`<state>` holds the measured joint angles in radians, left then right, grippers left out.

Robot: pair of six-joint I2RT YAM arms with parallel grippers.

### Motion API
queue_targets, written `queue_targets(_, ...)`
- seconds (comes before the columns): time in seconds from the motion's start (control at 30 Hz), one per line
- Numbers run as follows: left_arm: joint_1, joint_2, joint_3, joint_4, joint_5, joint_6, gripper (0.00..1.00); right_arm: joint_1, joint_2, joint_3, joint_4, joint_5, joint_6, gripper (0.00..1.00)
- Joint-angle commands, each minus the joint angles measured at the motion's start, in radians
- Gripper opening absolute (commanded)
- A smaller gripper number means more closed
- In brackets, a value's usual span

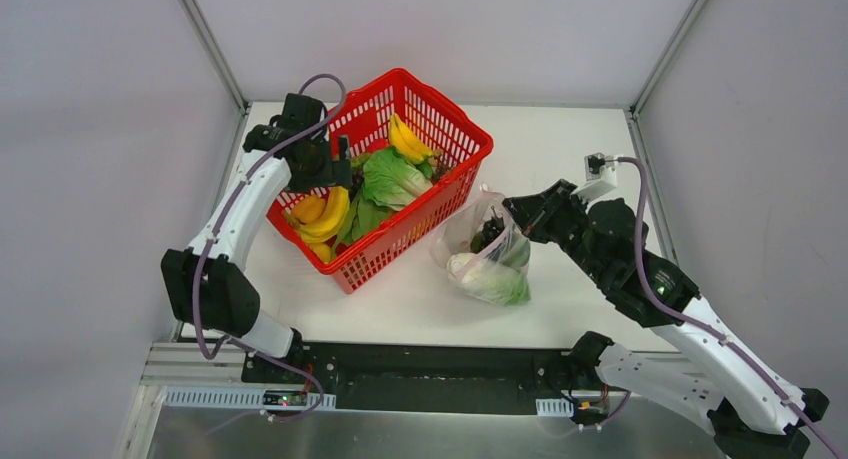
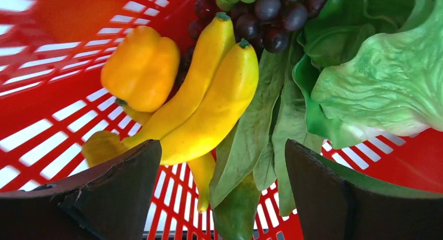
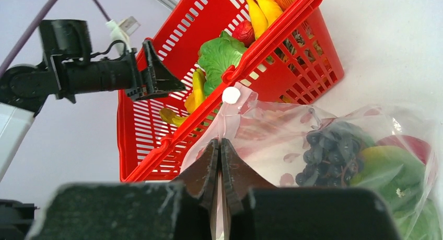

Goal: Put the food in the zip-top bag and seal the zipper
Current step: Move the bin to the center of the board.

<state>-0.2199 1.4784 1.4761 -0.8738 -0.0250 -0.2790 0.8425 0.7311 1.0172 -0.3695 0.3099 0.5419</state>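
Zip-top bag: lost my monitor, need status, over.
Left hand open above bananas in red basket. Right hand shut on zip-top bag edge. Grapes, cabbage bagged. No obstruction seen.

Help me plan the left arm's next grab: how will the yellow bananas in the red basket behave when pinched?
The bananas look glossy and smooth, so they may slip under a light pinch. Their curved, tapering shape could let them swivel when squeezed. They look like moulded plastic, so probably stiff and light.
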Motion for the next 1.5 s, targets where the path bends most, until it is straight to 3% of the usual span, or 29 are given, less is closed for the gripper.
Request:
queue_targets(0.0,0.011,0.032,0.026,0.035,0.115,0.047,0.9,0.003,0.01,0.028,0.05,-0.028,-0.009,0.04)
queue_targets(0.1,0.014,0.076,0.048,0.087,0.16,0.025,0.88,0.002,0.023,0.033,0.044,-0.051,-0.005,0.04)
queue_targets(0.2,0.019,0.147,0.087,0.119,0.21,-0.003,0.79,0.002,0.022,0.023,0.043,-0.043,0.007,0.04)
queue_targets(0.33,0.026,0.252,0.125,0.139,0.266,-0.057,0.58,0.0,0.019,0.015,0.041,-0.017,0.012,0.04)
queue_targets(0.43,0.027,0.305,0.112,0.201,0.321,-0.094,0.52,0.0,0.018,0.018,0.037,-0.007,0.013,0.04)
queue_targets(0.63,0.019,0.374,0.07,0.271,0.31,-0.158,0.5,0.0,0.024,0.02,0.025,-0.003,0.016,0.04)
queue_targets(0.77,-0.027,0.331,0.006,0.312,0.304,-0.142,0.3,0.0,0.026,0.02,0.019,0.001,0.018,0.04)
queue_targets(0.87,-0.036,0.289,-0.024,0.315,0.302,-0.143,0.06,0.001,0.024,0.021,0.018,0.0,0.021,0.04)
queue_targets(0.93,-0.036,0.248,-0.046,0.315,0.3,-0.139,0.0,0.001,0.019,0.022,0.013,0.001,0.022,0.05)
queue_targets(1.2,-0.089,0.104,-0.09,0.241,0.418,-0.062,0.0,0.0,-0.012,0.011,0.004,0.018,0.029,0.04)
queue_targets(1.47,-0.225,0.038,-0.187,0.182,0.381,-0.044,0.0,0.001,-0.017,0.009,0.004,0.018,0.031,0.05)
